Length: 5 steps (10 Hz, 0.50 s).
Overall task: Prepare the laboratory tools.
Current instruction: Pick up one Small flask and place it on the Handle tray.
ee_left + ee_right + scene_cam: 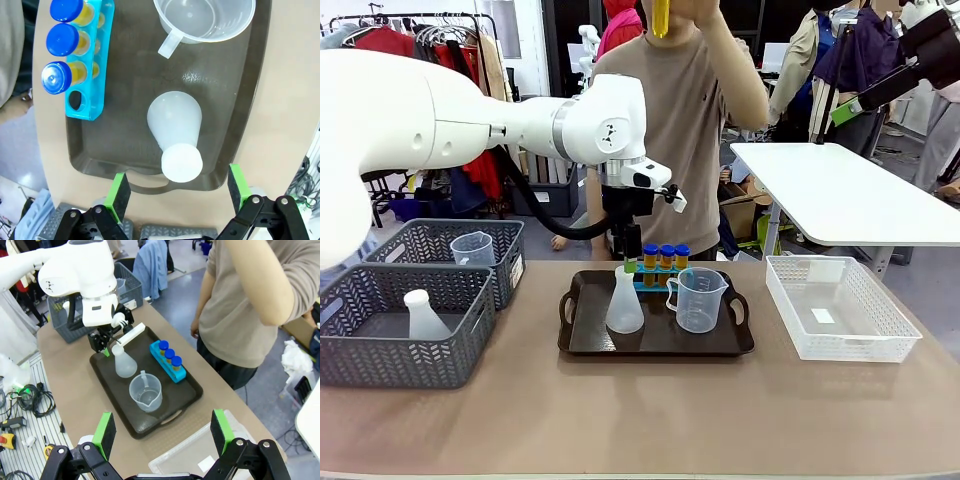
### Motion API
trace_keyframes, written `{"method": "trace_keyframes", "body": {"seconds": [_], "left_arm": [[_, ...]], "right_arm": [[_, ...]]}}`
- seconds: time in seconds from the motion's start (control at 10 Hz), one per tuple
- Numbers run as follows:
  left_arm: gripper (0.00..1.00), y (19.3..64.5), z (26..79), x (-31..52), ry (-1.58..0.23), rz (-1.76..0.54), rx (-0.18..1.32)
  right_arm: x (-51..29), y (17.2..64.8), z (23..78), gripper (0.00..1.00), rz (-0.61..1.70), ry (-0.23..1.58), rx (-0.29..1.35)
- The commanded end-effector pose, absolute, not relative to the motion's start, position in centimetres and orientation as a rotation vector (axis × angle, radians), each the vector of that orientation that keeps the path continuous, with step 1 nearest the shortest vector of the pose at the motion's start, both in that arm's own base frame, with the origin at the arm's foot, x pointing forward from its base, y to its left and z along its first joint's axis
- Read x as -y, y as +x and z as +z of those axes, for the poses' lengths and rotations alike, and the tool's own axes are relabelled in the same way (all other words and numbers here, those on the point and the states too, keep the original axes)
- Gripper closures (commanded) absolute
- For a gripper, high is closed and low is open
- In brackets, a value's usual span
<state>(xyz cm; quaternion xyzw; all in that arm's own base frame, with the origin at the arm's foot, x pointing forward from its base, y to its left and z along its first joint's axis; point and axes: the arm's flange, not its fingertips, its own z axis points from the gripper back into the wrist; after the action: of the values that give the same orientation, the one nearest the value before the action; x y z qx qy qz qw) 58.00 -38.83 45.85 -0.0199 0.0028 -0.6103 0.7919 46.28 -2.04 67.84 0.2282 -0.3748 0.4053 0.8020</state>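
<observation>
Left gripper (175, 192), fingers spread and empty, hangs above the conical flask (624, 303) standing on the dark tray (582, 345) beside the beaker (699, 299) and blue rack (85, 75); right gripper (162, 432) likewise released; a careless descent could topple the light flask.

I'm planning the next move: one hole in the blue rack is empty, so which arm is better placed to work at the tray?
Left, probably. The left gripper hangs open right above the tray, by the conical flask and blue rack. The right gripper is open but off beyond the tray's end.
</observation>
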Motion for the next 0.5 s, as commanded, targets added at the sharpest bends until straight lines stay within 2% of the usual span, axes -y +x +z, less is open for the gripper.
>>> {"method": "trace_keyframes", "body": {"seconds": [0.0, 0.4], "left_arm": [[0.00, 58.05, 46.06, 38.75, -0.039, -1.315, 0.000], [0.00, 58.00, 45.85, 38.83, -0.043, -1.313, -0.006]], "right_arm": [[1.94, 46.23, 67.99, 0.00, 0.872, 0.499, 0.810], [1.94, 46.23, 67.99, 0.00, 0.872, 0.499, 0.810]]}}
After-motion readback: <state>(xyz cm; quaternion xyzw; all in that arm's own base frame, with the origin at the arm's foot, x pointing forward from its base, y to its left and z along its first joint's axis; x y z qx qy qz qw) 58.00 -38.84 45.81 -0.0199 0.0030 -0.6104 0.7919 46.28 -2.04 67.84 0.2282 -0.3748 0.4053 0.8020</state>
